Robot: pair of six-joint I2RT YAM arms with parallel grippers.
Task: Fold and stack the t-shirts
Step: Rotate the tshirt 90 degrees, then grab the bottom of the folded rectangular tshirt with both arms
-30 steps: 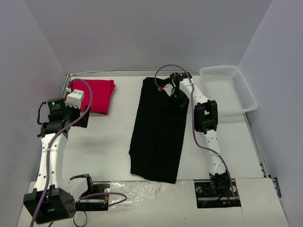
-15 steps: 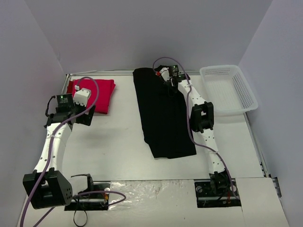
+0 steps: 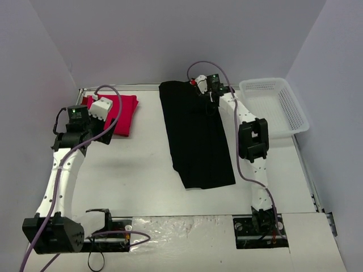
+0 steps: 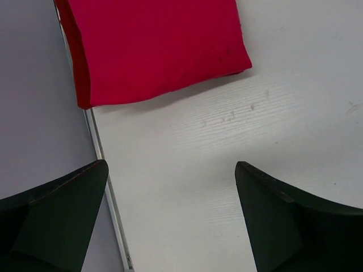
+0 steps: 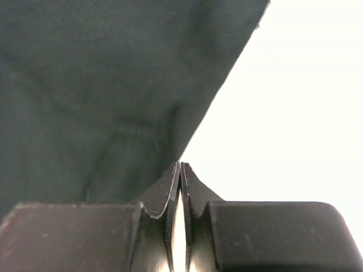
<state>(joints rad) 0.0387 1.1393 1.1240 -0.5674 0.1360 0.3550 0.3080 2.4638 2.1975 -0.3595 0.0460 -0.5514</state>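
- My right jaws are pinched shut on the far right edge of the black t-shirt (image 3: 195, 141), which lies flat and lengthwise down the middle of the table (image 3: 130, 170).
- My left jaws hang spread wide, gripping nothing, above the table just beside the near edge of the folded red t-shirt (image 3: 122, 110) in the far left corner.
- A white basket (image 3: 275, 107) sits at the table's far right.

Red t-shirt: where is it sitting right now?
In the top view the red t-shirt lies folded in the table's far-left corner, left of the black t-shirt, open left gripper hovering at its edge.
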